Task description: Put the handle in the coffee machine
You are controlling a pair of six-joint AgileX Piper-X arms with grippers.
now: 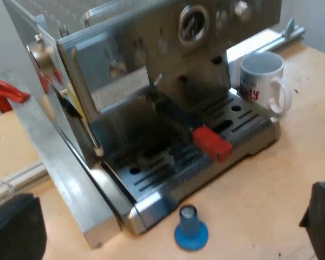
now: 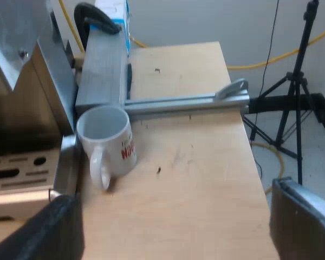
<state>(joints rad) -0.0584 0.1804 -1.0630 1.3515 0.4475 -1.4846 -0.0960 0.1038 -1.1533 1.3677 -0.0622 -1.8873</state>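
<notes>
Handle [image 1: 197, 132] sits at the front of the machine [image 1: 151, 65]. Its dark shaft reaches out over the drip tray [image 1: 151, 181], red end outward. We cannot tell whether it is locked in.

Our left fingers [image 1: 16, 230] stand wide apart and hold nothing, above the worktop [image 1: 260, 184] before the machine. Blue tamper [image 1: 190, 228] stands upright on the worktop just before the tray's edge, well apart from either finger.

White mug [image 1: 262, 81] stands on the worktop close beside the machine's tray; touching or not, we cannot tell. Our right fingers [image 2: 43, 233] are spread wide too, empty, over the worktop near the mug.
</notes>
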